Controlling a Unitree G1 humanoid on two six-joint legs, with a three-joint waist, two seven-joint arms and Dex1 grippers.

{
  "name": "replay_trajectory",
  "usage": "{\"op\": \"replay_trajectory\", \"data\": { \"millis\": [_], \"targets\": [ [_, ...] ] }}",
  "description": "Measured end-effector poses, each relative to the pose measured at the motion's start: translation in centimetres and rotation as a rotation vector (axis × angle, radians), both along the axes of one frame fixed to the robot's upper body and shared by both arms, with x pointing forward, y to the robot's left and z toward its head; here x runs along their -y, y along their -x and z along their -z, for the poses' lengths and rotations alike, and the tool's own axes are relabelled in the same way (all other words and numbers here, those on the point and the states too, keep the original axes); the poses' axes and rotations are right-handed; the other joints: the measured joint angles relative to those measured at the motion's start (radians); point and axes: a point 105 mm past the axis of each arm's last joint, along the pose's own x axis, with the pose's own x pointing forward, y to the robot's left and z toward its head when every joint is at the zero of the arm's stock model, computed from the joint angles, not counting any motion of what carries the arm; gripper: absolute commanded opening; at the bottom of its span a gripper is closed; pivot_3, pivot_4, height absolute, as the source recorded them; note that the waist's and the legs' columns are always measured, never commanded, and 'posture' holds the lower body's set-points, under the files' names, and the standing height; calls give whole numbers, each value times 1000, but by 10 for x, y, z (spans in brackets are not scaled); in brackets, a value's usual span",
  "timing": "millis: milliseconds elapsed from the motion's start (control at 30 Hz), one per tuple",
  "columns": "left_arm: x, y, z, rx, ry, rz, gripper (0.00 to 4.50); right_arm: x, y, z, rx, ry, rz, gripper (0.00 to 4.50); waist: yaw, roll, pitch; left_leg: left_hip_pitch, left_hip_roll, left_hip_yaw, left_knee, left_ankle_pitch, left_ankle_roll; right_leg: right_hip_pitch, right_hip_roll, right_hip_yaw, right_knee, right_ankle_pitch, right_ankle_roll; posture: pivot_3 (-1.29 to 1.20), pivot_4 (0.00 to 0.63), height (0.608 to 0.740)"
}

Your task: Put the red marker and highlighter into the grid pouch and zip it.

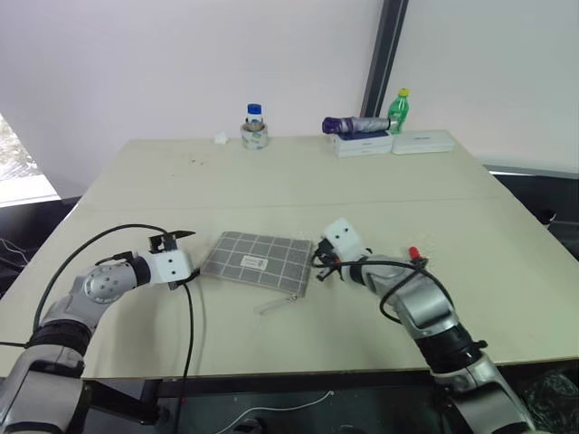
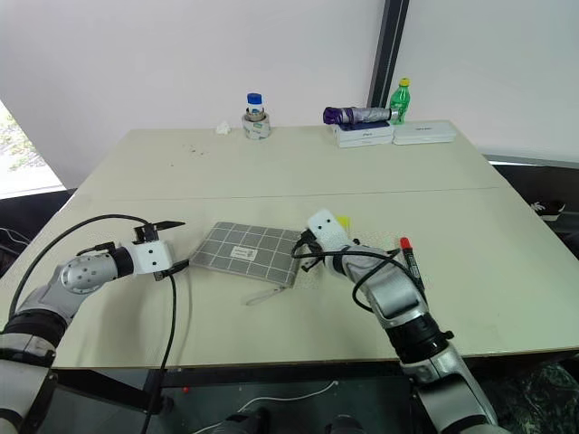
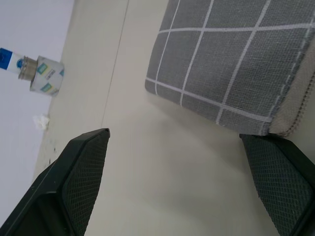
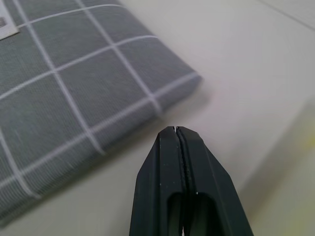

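The grid pouch (image 1: 258, 260) lies flat on the table's near half, its thin pull cord (image 1: 276, 306) trailing toward the front edge. My left gripper (image 1: 184, 258) is open just off the pouch's left end, and the left wrist view shows that corner of the pouch (image 3: 231, 59) just beyond its right finger. At the pouch's right end sits my right gripper (image 4: 175, 130), shut and empty, its tips beside the pouch (image 4: 74, 83). The red marker (image 2: 409, 258) rests on the table to the right of my right forearm. A bit of the yellow highlighter (image 2: 345, 221) peeks out behind the right gripper.
At the table's far edge stand a blue-capped bottle on a tape roll (image 1: 255, 127), a purple folded umbrella (image 1: 355, 125) on white boxes (image 1: 421, 142), and a green bottle (image 1: 398, 110). A small white scrap (image 1: 220, 137) lies near the bottle.
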Motion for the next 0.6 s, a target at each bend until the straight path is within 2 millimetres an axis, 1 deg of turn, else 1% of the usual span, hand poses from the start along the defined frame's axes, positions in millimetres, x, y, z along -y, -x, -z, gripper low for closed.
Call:
{"op": "replay_trajectory", "data": {
  "millis": [167,300,467,600],
  "targets": [
    [4,1,1,-11,10,20,4500,-4,-13,-2,22,25,1,19,-1,0,0,0,0,0,0,0,0,0,0,0,0,0,0,0,150,736],
    [12,3,2,-22,28,52,4500,-10,-22,0,29,47,-15,19,-2,0,0,0,0,0,0,0,0,0,0,1,1,0,0,0,150,736],
    [23,9,4,-41,61,97,4500,-15,-29,1,44,62,-40,19,-4,0,0,0,0,0,0,0,0,-1,1,1,1,0,0,0,150,736],
    [26,12,5,-50,71,109,4500,-15,-32,2,58,68,-52,19,-6,0,0,0,0,1,0,0,0,-2,1,2,2,0,0,0,150,736]
  ]
}}
